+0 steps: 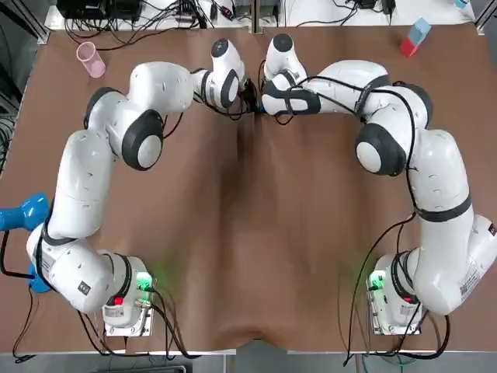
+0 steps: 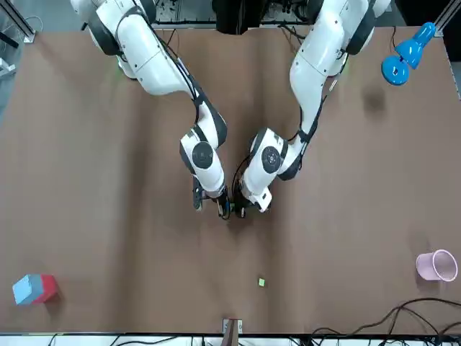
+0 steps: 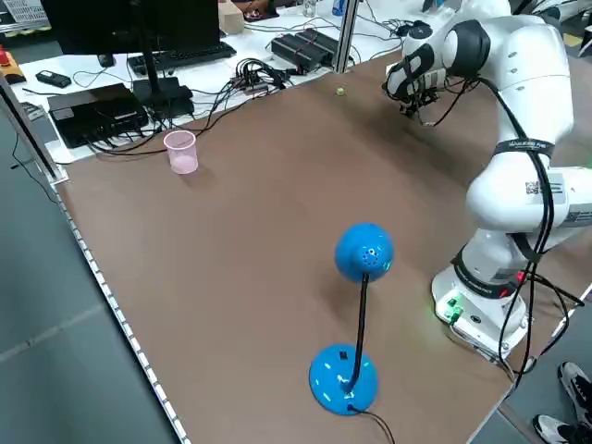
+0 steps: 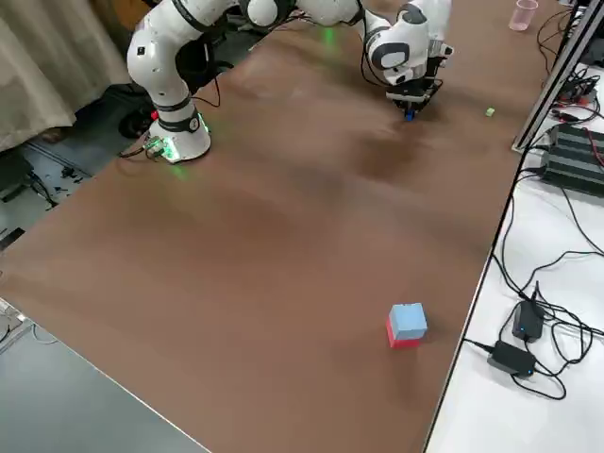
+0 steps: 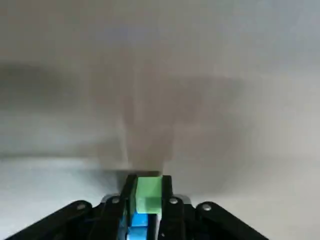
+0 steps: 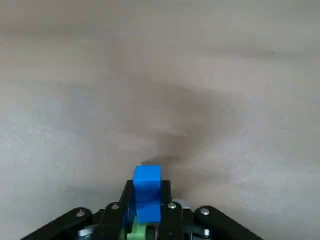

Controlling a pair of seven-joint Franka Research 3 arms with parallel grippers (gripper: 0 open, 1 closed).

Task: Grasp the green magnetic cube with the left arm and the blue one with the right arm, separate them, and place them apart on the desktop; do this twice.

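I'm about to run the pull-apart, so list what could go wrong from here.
1. The left tool is shut on the green cube and the right tool on the blue cube, stuck together; either cube might slip out when pulled.
2. The tools sit very close together, so they may bump.
3. A small green piece lies loose nearby; a released magnet could jump to it.

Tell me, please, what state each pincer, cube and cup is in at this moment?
Left pincer: shut on the green cube.
Right pincer: shut on the blue cube.
Both held cubes: stuck together, not yet separated.
Loose green cube: lying alone on the table, ungripped.
Pink cup: upright.
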